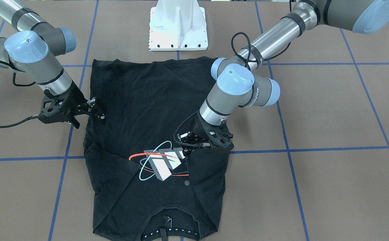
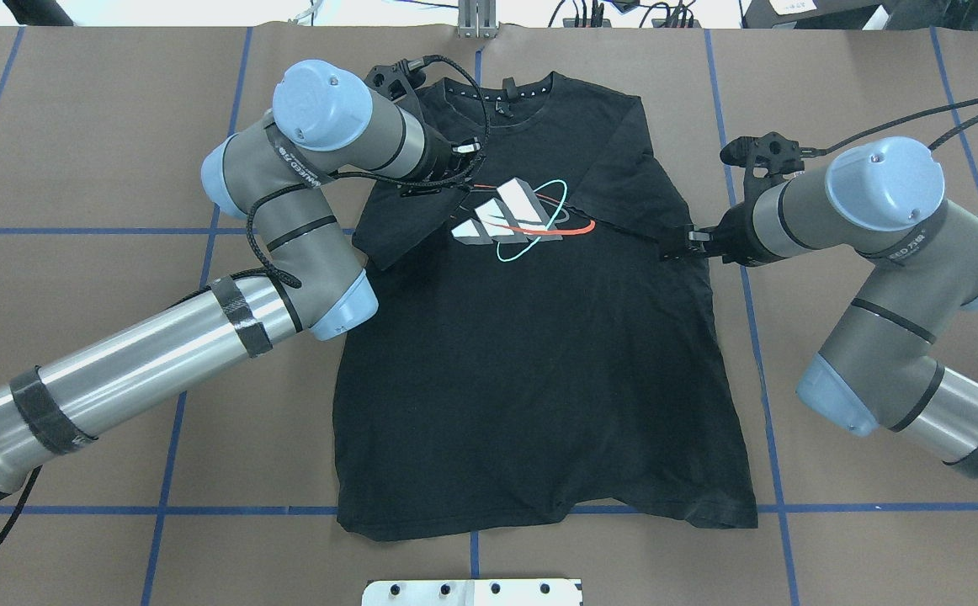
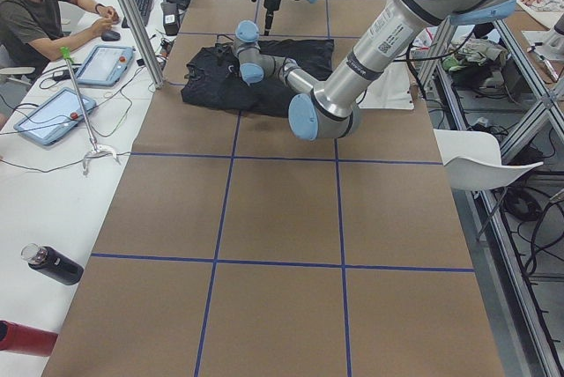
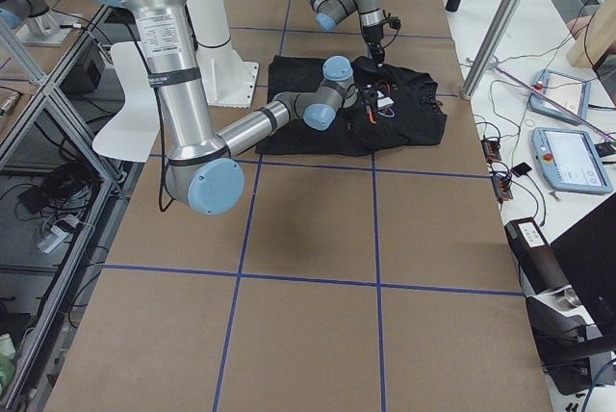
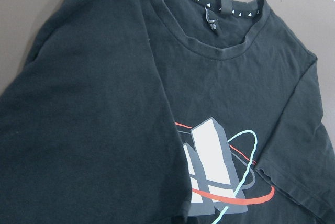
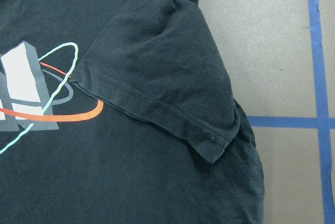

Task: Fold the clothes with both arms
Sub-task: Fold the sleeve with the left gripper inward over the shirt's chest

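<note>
t-shirt (image 2: 539, 362) spread flat, sleeves (image 2: 624, 172) tucked inward for narrower fold; right gripper (image 1: 98, 108) held parted at side edge; left gripper (image 1: 181, 144) state untellable.

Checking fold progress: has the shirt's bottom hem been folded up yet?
No. In the overhead view the shirt lies at full length, its hem flat at the edge nearest the robot.

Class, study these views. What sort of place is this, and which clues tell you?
Most likely a robotics lab: the left arm and right arm work over a T-shirt on a tape-gridded table, while an operator sits beside it with tablets.
</note>
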{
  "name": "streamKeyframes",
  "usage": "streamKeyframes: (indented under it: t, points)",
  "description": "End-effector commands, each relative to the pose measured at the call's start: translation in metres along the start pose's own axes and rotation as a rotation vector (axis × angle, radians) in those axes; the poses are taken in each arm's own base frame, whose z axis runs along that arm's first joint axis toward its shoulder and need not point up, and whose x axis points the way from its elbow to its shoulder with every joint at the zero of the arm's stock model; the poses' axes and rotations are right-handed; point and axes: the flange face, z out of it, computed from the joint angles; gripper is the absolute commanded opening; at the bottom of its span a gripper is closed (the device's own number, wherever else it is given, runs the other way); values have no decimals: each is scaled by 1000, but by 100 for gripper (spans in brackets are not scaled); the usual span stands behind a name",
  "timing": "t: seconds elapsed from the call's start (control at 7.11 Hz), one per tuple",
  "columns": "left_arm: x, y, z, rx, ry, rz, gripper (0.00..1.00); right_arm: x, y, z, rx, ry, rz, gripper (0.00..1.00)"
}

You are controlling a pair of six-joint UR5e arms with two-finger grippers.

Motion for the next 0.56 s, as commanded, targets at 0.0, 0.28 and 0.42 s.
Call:
streamKeyframes:
  t: [0.0,0.28,0.42]
  points:
    - [2,0,-3,1,18,2,98,-4,0,-9,14,-13,12,100]
    - [1,14,-48,-2,101,27,99,6,20,-25,2,-18,135,100]
    - [-15,28,-83,-1,147,40,99,11,41,-30,-13,-14,208,100]
